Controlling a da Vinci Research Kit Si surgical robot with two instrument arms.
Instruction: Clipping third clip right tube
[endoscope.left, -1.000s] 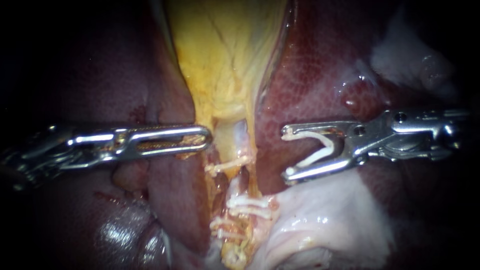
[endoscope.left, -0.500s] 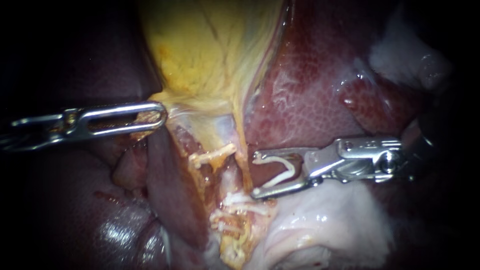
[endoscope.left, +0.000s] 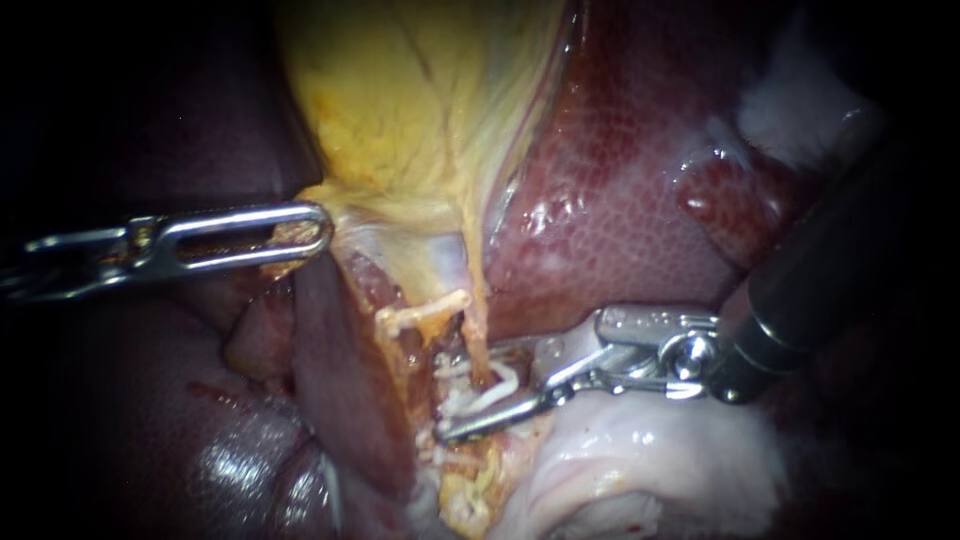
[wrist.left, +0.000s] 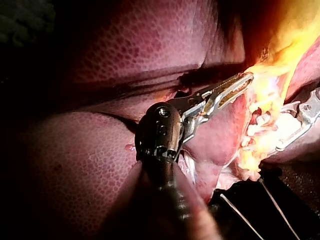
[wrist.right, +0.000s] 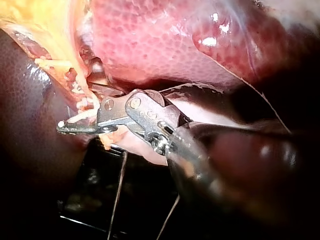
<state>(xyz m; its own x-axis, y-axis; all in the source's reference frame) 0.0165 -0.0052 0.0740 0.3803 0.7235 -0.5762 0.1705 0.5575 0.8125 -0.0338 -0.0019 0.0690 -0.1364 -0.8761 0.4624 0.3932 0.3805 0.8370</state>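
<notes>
In the endoscope view, low of centre, the thin pale yellow right tube (endoscope.left: 478, 335) hangs from the yellow gallbladder (endoscope.left: 420, 110); it looks soft, slick and easily torn, so it is best taken squarely across its bare stretch. My right instrument (endoscope.left: 460, 395), from the right, carries the white plastic clip (endoscope.left: 495, 385) in narrowed jaws astride it; my left instrument (endoscope.left: 318, 230), at mid-left, is clamped on the gallbladder's edge. In the left wrist view those jaws pinch yellow tissue above dark red liver (wrist.left: 75, 165); in the right wrist view wet liver crowds the clip-bearing jaws, leaving little room.
</notes>
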